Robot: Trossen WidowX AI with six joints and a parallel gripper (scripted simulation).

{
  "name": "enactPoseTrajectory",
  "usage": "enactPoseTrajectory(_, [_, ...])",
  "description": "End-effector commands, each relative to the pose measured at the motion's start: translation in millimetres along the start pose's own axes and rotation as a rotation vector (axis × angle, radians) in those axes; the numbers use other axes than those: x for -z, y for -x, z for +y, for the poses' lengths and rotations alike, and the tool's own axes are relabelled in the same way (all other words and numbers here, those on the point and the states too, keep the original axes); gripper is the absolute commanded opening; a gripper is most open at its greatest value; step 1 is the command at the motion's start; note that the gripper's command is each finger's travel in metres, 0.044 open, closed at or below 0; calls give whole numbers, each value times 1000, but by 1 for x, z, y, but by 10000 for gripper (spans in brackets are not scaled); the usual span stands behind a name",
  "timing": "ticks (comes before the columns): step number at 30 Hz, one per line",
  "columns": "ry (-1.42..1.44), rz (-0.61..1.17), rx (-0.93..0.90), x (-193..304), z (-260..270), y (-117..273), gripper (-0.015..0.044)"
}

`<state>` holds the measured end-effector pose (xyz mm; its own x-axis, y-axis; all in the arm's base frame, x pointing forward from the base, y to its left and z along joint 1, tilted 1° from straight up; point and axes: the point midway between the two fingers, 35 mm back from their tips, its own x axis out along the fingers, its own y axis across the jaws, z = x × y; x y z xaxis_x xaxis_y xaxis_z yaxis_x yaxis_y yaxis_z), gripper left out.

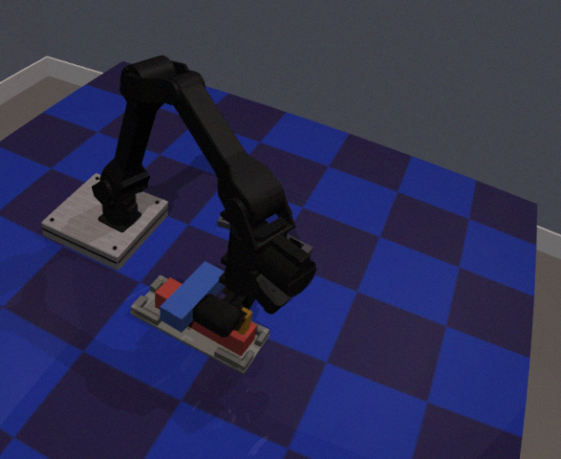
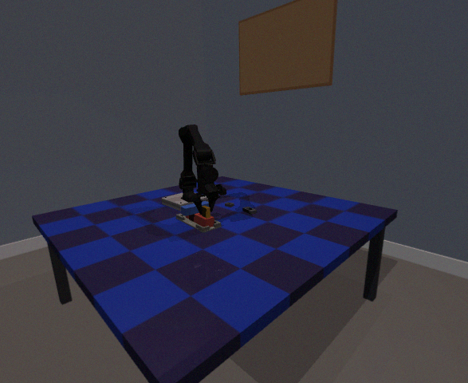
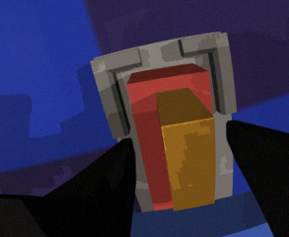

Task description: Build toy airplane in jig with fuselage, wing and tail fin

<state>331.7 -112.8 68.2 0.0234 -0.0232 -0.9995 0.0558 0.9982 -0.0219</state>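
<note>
The red fuselage (image 1: pixel 241 341) (image 2: pixel 203 219) (image 3: pixel 148 148) lies in the grey cradle (image 1: pixel 186 338) (image 3: pixel 224 89) and looks flat. The blue wing (image 1: pixel 191 296) (image 2: pixel 187 209) lies across its top; a strip shows at the bottom of the wrist view. The orange tail fin (image 1: pixel 245 321) (image 2: pixel 207 212) (image 3: pixel 190 165) stands upright on the tail end; its tab and socket are hidden, so I cannot tell how fully it sits. My gripper (image 1: pixel 238 307) (image 2: pixel 207 209) (image 3: pixel 181 138) is open around the fin, with a gap on each side in the wrist view.
The arm's pale base plate (image 1: pixel 80 217) (image 2: pixel 171 201) stands behind the cradle. Two small grey holders lie beyond the arm, one seen at the right (image 2: pixel 249 211) and a smaller one (image 2: pixel 229 204) farther back. The wing lies close beside the gripper.
</note>
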Motion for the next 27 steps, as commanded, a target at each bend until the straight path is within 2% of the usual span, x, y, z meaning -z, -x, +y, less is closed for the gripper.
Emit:
enactPoseTrajectory(1, [0, 0, 0, 0, 0, 0, 260])
enactPoseTrajectory(6, [0, 0, 0, -1, 0, 8, 260])
enactPoseTrajectory(13, [3, 1, 2, -1, 0, 89, 260])
enactPoseTrajectory(27, [3, 1, 2, -2, 0, 91, 260])
